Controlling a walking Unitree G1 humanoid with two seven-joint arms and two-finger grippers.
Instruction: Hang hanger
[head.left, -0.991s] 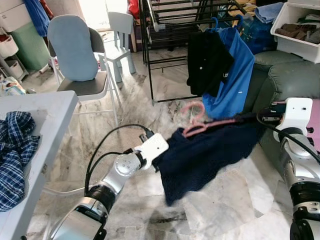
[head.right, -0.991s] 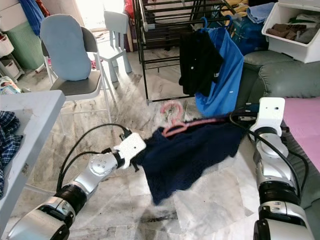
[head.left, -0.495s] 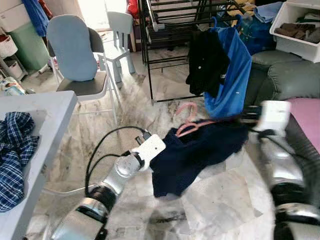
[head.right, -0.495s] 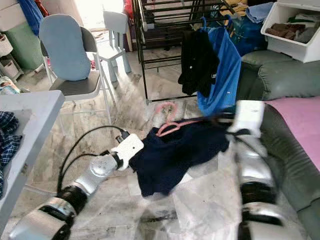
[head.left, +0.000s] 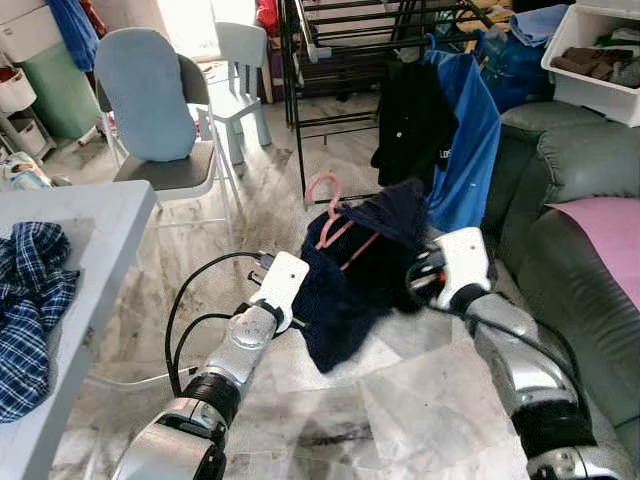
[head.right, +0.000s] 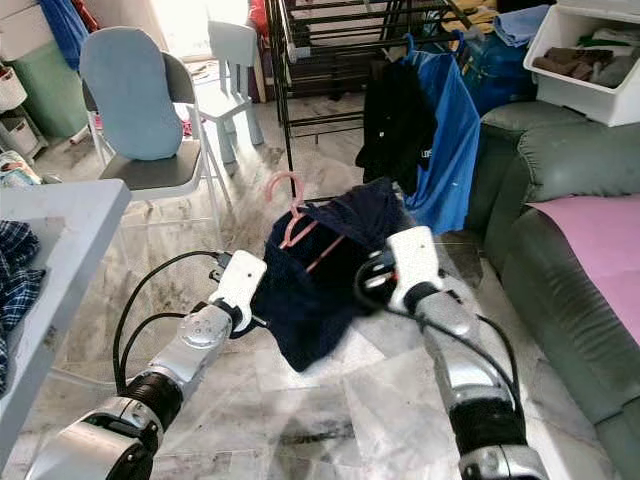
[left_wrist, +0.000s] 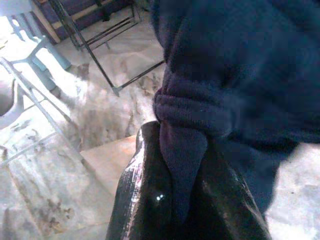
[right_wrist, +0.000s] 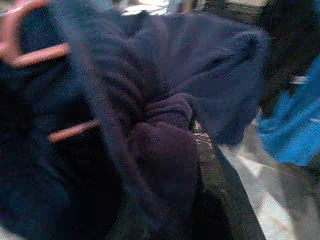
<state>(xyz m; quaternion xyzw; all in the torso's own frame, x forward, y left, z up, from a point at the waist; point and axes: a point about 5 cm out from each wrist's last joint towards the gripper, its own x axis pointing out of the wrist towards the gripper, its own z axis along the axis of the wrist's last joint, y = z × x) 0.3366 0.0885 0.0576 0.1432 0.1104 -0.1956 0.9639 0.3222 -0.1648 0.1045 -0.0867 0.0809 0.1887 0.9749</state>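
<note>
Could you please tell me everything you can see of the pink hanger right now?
The hanger is pink, thin and looks like plastic. Its curved hook sticks up free above a dark navy sweater, while its arms run down inside the bunched fabric, partly hidden. It sits tilted, held above the marble floor in front of the black drying rack. The left tool and right tool each pinch the sweater, not the hanger itself.

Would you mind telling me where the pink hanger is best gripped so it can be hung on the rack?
Probably the neck just below the hook of the pink hanger, approached from above: the hook stands clear of the navy garment, while its arms lie buried in cloth that both grippers pinch.
</note>
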